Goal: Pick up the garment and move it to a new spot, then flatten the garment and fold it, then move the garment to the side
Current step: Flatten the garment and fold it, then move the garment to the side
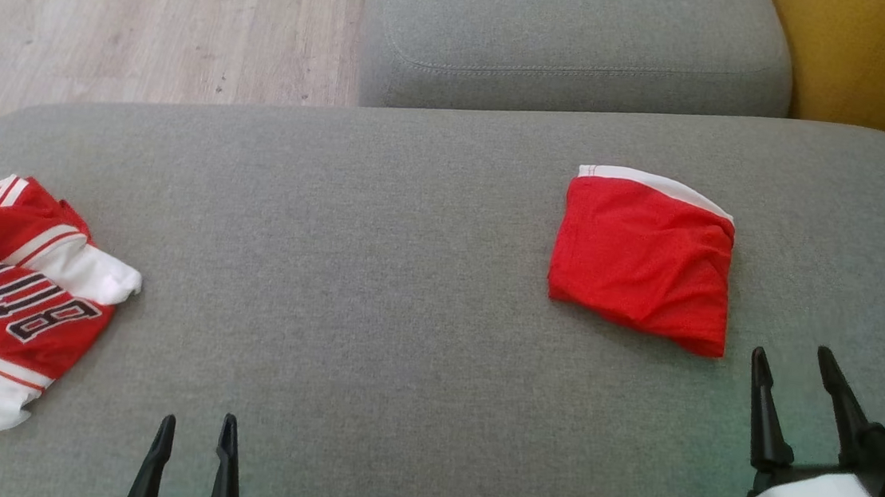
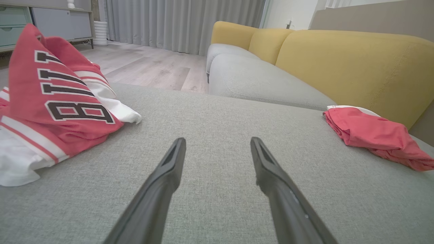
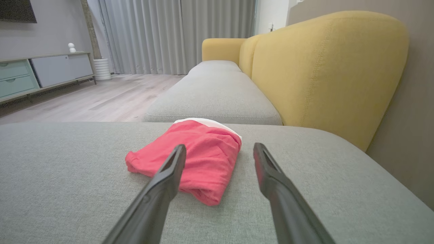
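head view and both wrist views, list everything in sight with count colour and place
folded garment: 1, red with a white band, right part of the near seat cushion
crumpled jersey: 1, red and white with dark lettering, left edge of that cushion
seat cushions: 2, grey, one near, one beyond it
sofa back: 1, yellow, along the right
floor: 1, pale wood, far left
curtains: 1 set, grey, far wall
sideboard: 1, grey and pale green, beyond the floor
left gripper: 1, dark fingers apart, lower left
right gripper: 1, dark fingers apart, near the folded garment
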Robot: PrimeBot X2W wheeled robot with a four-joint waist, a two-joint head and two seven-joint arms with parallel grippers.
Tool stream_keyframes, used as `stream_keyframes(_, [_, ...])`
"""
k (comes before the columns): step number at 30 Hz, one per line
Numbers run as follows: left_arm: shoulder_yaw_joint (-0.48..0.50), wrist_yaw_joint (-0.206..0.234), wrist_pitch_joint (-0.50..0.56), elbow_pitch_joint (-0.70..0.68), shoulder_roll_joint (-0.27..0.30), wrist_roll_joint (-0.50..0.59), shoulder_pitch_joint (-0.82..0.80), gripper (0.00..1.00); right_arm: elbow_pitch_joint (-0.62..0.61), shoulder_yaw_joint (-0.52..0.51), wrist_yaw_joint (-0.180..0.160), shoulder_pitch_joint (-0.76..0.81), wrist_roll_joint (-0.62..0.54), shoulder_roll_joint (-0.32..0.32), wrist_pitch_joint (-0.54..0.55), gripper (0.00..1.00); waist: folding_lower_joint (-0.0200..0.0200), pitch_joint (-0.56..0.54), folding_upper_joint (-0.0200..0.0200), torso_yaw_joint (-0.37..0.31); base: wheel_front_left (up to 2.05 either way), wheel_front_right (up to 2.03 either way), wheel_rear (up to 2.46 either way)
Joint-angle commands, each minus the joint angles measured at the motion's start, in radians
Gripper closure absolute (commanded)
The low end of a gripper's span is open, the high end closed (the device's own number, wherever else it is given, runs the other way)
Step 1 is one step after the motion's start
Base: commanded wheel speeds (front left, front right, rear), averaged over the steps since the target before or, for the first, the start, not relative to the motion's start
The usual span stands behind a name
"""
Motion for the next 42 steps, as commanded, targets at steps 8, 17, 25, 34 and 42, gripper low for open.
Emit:
stream_keyframes(8, [0.03,-0.018,-0.005,-0.013,-0.003,0.008,-0.02,0.0,-0.008,0.015,0.008,-0.019,0.019,0.006,-0.013,0.0,0.0001,0.0,0.0,0.0,0.0,0.0,0.0])
stream_keyframes(17, [0.024,-0.015,-0.005,-0.014,-0.003,0.004,-0.019,0.0,0.011,0.037,0.008,-0.044,0.068,0.016,-0.013,0.0,0.0001,0.002,0.0,0.011,0.0,0.0,0.0])
stream_keyframes(25, [0.018,-0.014,-0.005,-0.013,-0.003,0.004,-0.025,0.0,-0.036,0.009,0.008,-0.186,0.295,-0.036,0.249,0.0,0.0001,0.03,0.0,0.013,0.0,0.0,0.0])
stream_keyframes(34, [-0.029,-0.018,-0.005,0.0,-0.003,0.013,-0.098,0.0,0.104,-0.129,0.008,-0.377,0.395,-0.05,0.662,0.0,0.0001,0.142,0.0,0.074,0.0,0.0,0.0])
stream_keyframes(42, [-0.056,-0.008,-0.005,0.009,-0.003,0.01,-0.127,0.0,0.285,-0.225,0.008,-0.484,0.384,-0.024,0.686,0.0,0.0001,0.189,0.0,0.129,0.0,0.0,0.0])
